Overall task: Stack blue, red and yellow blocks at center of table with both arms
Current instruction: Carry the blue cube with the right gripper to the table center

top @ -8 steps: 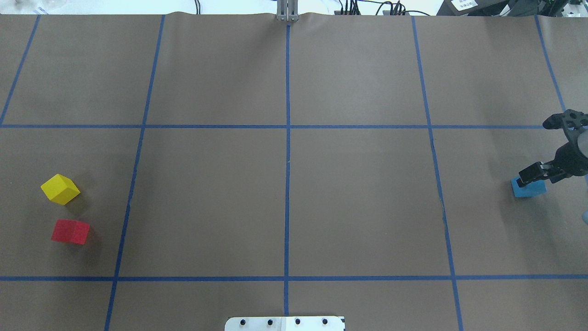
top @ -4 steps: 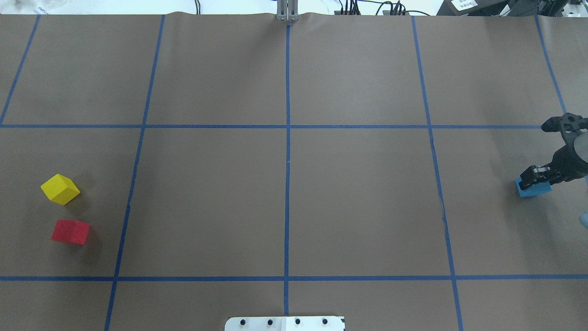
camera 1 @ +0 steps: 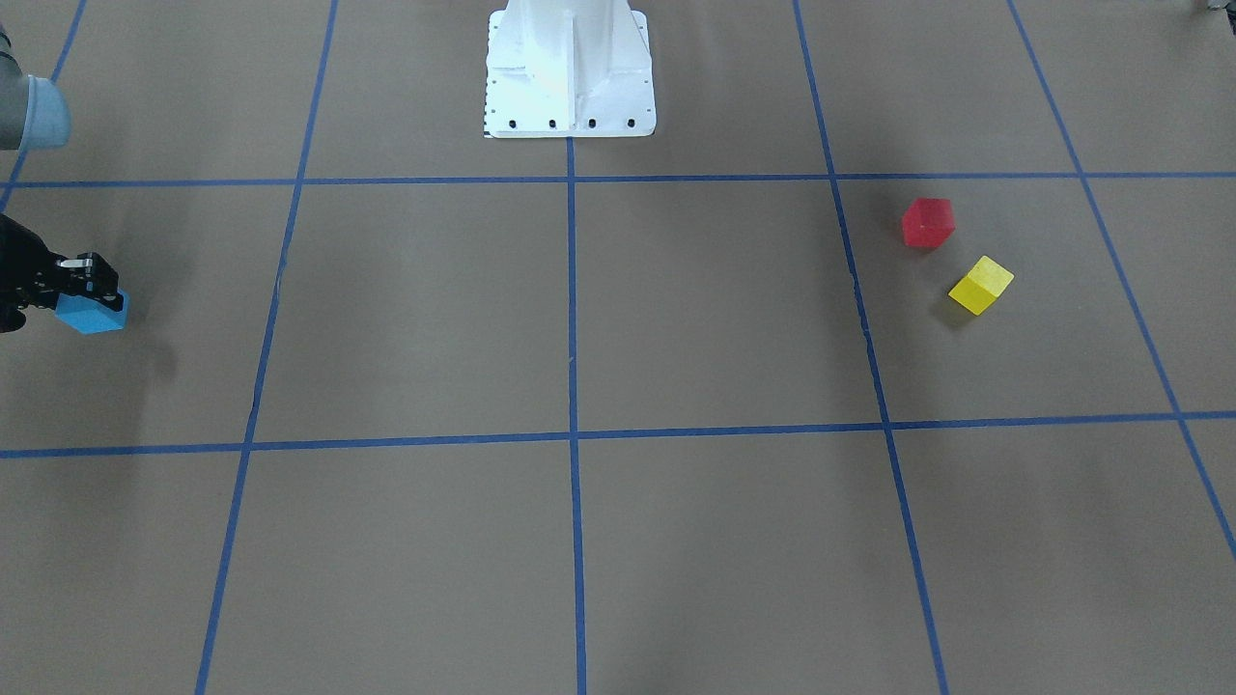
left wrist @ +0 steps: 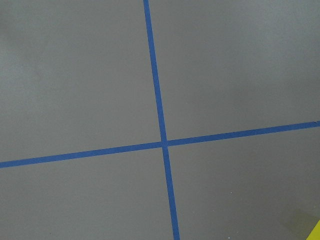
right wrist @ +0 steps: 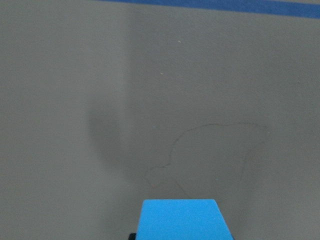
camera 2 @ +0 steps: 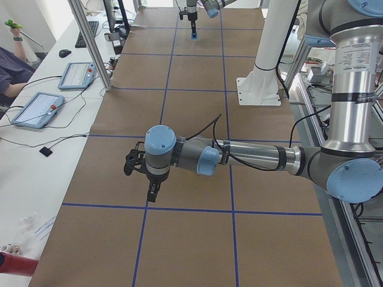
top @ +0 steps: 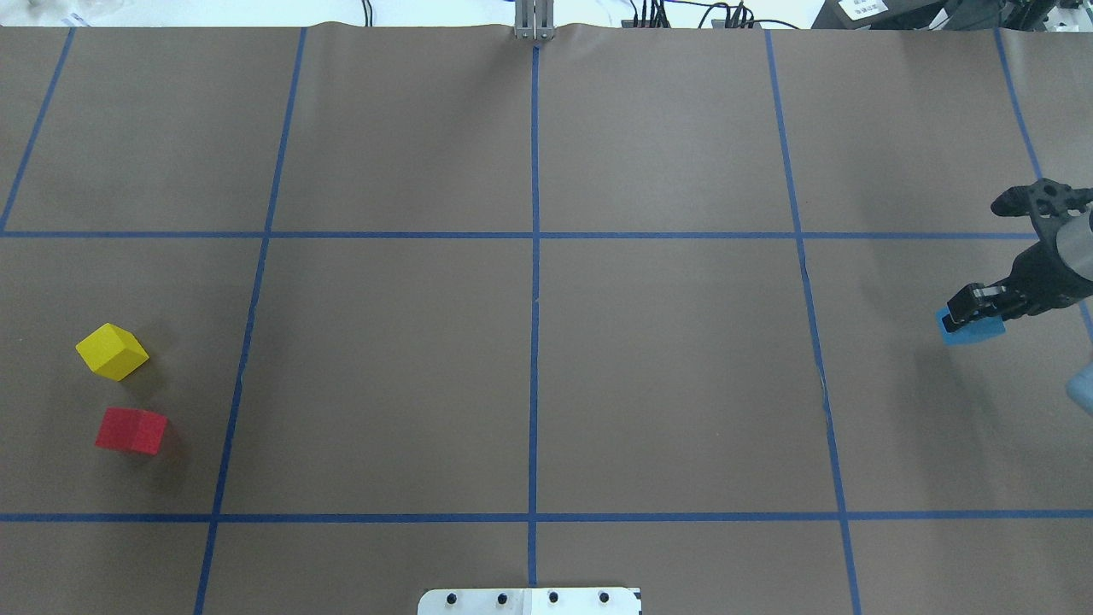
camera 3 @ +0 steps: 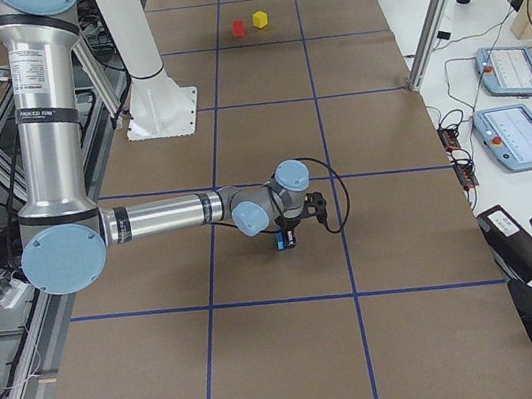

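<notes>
My right gripper point(top: 965, 312) is shut on the blue block point(top: 972, 330) and holds it just above the table at the far right. The block also fills the bottom of the right wrist view point(right wrist: 182, 220) and shows in the front view point(camera 1: 92, 316). The yellow block point(top: 112, 351) and the red block point(top: 131, 430) sit side by side on the table at the far left, apart from each other. My left gripper point(camera 2: 153, 194) shows only in the exterior left view, hovering above the table. It is open. A yellow corner point(left wrist: 315, 232) shows in the left wrist view.
Blue tape lines point(top: 535, 235) divide the brown table into a grid. The white robot base plate point(top: 529, 600) sits at the near middle edge. Tablets point(camera 3: 504, 71) and cables lie on the side bench beyond the table's far edge.
My right gripper has lifted the blue block off the table and carried it slightly left and away from the robot. The yellow and red blocks have not moved.
</notes>
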